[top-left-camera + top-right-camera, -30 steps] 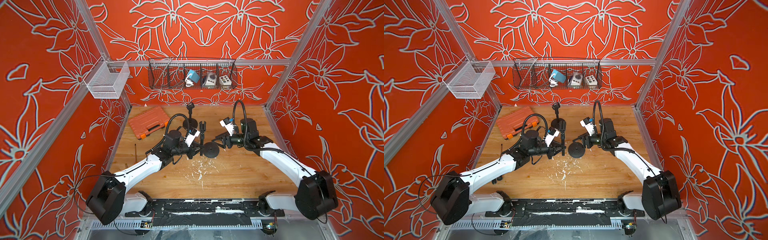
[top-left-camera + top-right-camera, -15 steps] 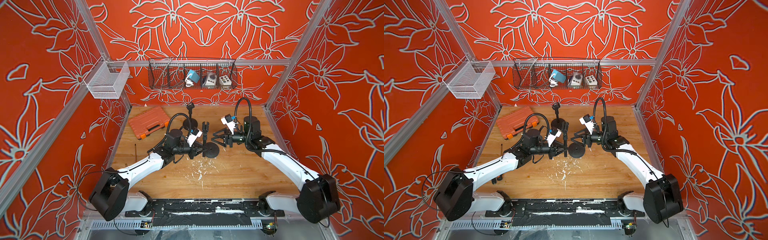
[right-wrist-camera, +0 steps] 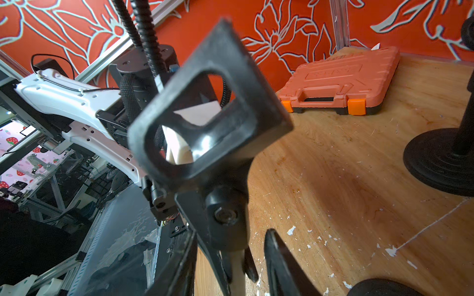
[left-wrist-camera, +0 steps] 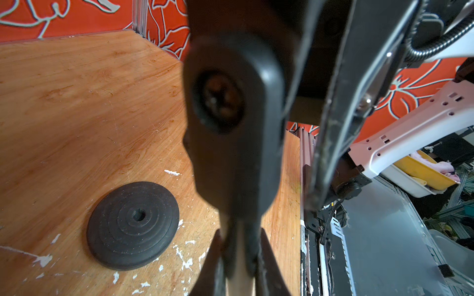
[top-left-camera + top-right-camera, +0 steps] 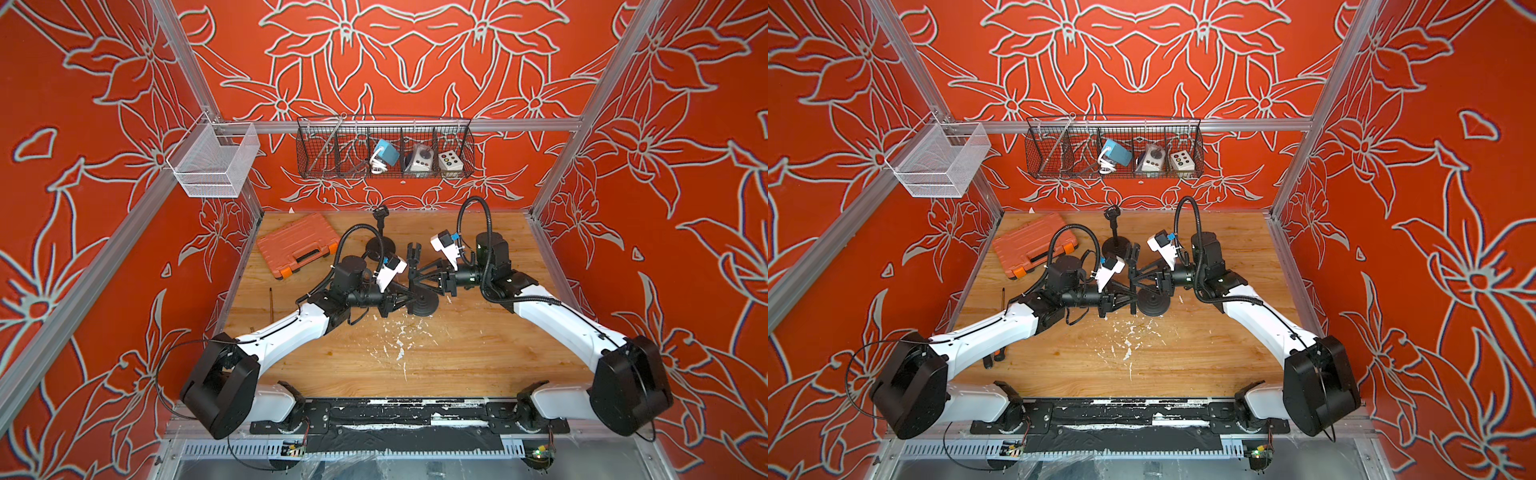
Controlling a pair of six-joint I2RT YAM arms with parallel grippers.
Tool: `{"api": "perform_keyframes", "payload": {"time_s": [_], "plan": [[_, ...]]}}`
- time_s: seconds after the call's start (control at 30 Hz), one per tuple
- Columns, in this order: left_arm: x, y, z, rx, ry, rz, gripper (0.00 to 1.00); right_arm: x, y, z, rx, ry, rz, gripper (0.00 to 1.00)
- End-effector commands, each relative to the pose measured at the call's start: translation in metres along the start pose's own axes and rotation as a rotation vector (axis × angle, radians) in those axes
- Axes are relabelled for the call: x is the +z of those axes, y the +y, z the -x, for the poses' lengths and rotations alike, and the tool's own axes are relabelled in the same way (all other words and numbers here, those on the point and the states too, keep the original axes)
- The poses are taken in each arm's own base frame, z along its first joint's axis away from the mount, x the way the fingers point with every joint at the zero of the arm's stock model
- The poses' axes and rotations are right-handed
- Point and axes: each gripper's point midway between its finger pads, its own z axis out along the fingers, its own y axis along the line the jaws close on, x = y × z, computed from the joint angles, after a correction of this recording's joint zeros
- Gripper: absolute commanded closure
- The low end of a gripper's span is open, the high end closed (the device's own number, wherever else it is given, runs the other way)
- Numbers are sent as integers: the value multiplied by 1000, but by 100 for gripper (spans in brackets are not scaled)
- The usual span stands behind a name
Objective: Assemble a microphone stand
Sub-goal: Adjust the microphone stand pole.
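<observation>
1. We see the pole, its mic clip already fitted on top, held upright over the middle of the tabletop. We cannot tell whether its foot touches the wood.
2. The left gripper is clenched on the pole low down. In the left wrist view the shaft sits pinched between both fingers.
3. The right gripper reaches in from the opposite side, a little higher on the same pole. Its jaws straddle the shaft, and the right wrist view shows a gap at one finger, so we read it as not gripping yet.
4. The round base lies flat on the tabletop just beside the pole's foot. In the left wrist view its centre hole is empty.
5. Done, as we judge it: the clip is on the pole and the pole is in hand. Left to do: bring the foot over the hole, seat it, fasten it and let the stand rest by itself.
6. A second stand, complete, stands near the back edge. An orange case lies towards the back-left corner. We take neither as part of this step.
</observation>
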Motion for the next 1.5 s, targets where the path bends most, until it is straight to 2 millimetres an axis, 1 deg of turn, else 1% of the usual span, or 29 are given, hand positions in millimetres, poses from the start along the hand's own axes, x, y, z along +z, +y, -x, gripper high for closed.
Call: {"api": "perform_keyframes", "payload": {"time_s": [0.0,0.1,0.23,0.3,0.37,0.47,0.5,0.53,0.67,0.73,0.83,0.93,1.03,1.2,1.33,1.4,1.47], "plan": [[2,-12,17,50,-29,-52,100,1,8,19,-70,-28,14,57],[4,-13,14,49,-17,-67,100,2,10,23,-76,-29,22,61],[4,-12,12,48,-14,-64,100,3,12,24,-77,-26,25,71],[4,-11,12,50,-12,-55,100,3,10,21,-74,-21,18,77],[3,-11,15,55,-15,-46,100,3,10,17,-75,-13,14,86],[2,-8,18,47,-22,-25,95,2,9,16,-82,-11,4,99],[2,-6,19,39,-23,-15,90,1,9,16,-85,-13,-5,100],[3,-4,19,28,-24,-3,83,0,7,16,-89,-15,-19,100],[1,2,17,-4,-30,41,67,-6,-2,22,-85,-50,-119,100],[0,5,14,-9,-33,56,63,-11,-10,28,-57,-92,-190,100],[2,9,11,-5,-32,71,60,-18,-24,36,31,-157,-288,100],[4,13,12,3,-25,86,56,-26,-36,38,127,-220,-373,100],[7,15,13,25,-21,104,52,-31,-42,36,187,-266,-422,100],[13,19,11,52,-5,136,49,-29,-39,35,209,-273,-426,100],[15,26,10,74,6,192,49,-24,-33,36,204,-265,-418,100],[15,30,9,81,8,216,51,-24,-31,38,200,-267,-417,100],[14,34,8,82,10,242,56,-23,-29,40,194,-268,-412,100]]}}
